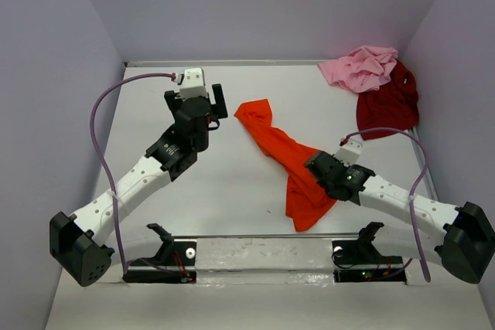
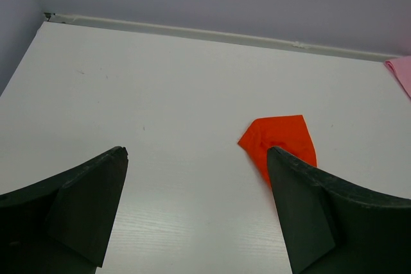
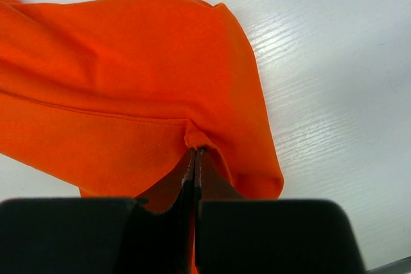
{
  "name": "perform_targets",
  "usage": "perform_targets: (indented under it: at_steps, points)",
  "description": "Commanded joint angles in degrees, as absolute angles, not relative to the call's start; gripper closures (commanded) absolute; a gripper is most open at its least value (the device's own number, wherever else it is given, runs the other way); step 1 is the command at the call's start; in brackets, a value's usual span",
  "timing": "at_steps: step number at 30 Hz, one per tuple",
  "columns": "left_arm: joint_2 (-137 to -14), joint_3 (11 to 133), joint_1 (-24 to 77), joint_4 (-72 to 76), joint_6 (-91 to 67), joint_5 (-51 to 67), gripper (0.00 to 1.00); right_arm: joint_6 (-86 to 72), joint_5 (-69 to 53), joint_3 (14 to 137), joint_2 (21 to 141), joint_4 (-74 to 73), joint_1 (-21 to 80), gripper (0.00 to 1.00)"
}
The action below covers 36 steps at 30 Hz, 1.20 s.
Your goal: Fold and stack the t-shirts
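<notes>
- Now clamped tight on a fold of the orange shirt (image 3: 128,75), mid-table: right claw (image 3: 194,153).
- Spread wide, holding nothing, just beside the shirt's far tip: left claw (image 2: 196,155).
- Better to grab that tip, pull taut, flatten before folding.
- Heaped in far right corner: pink shirt (image 1: 360,67), dark red shirt (image 1: 389,106).

The middle t-shirt (image 1: 290,160) lies across the table (image 1: 232,206), running from the centre toward the near right. The right gripper (image 3: 194,152) pinches its near part. The left gripper (image 2: 196,152) stands left of its far end, apart from it. In the far right corner, the rear t-shirt (image 1: 360,67) touches the corner t-shirt (image 1: 390,106), which lies in front and to the right of it.
</notes>
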<state>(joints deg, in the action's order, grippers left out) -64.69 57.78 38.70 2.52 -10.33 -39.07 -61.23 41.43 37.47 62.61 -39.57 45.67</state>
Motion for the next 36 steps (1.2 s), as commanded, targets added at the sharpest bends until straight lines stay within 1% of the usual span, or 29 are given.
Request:
perform_targets:
  at_steps: [1, 5, 11, 12, 13, 14, 15, 16, 17, 19, 21, 29, 36]
  points:
    - [-64.25, 59.50, 39.11, 4.75, -9.67, -40.52, 0.01, -60.83, 43.33, 37.18, 62.49, -37.18, 45.70, 1.00]
    - [-64.42, 59.50, 39.11, 4.66, -9.67, -40.43, 0.01, -57.23, 39.31, 36.91, 63.19, -32.54, 45.70, 1.00]
    - [-64.69, 59.68, 39.11, 4.66, -9.67, -40.43, 0.01, -51.52, 35.25, 38.58, 68.46, -28.05, 46.23, 1.00]
    - [-64.77, 59.68, 39.11, 4.66, -9.58, -40.43, 0.01, -51.07, 34.90, 39.63, 68.99, -28.12, 46.23, 0.97]
    - [-64.78, 59.59, 39.11, 4.66, -9.58, -40.43, 0.01, -50.11, 34.54, 39.99, 69.52, -28.04, 46.23, 0.77]
    - [-64.78, 59.68, 39.11, 4.66, -9.58, -40.43, 0.01, -49.75, 34.45, 40.43, 69.61, -28.21, 46.23, 0.73]
    - [-64.86, 59.68, 39.11, 4.66, -9.49, -40.52, 0.01, -49.92, 34.71, 40.86, 69.35, -28.47, 46.23, 0.65]
    - [-64.86, 59.68, 39.11, 4.66, -9.58, -40.60, 0.01, -49.49, 34.63, 40.87, 68.91, -28.39, 46.23, 0.53]
    - [-64.95, 59.68, 39.11, 4.66, -9.58, -40.61, 0.01, -49.13, 35.06, 40.96, 68.04, -28.74, 46.23, 0.51]
    - [-64.95, 59.68, 39.11, 4.66, -9.49, -40.61, 0.01, -47.65, 35.07, 41.31, 66.80, -28.83, 46.23, 0.43]
    - [-65.04, 59.59, 39.11, 4.66, -9.41, -40.60, 0.01, -46.94, 35.07, 42.27, 65.31, -29.88, 46.23, 0.38]
    - [-65.21, 59.68, 39.11, 4.57, -9.40, -40.61, 0.01, -46.23, 36.12, 44.38, 63.46, -33.75, 46.23, 0.38]
    - [-65.21, 59.68, 39.11, 4.66, -9.23, -40.78, 0.01, -46.32, 34.37, 45.17, 61.44, -35.59, 46.23, 0.39]
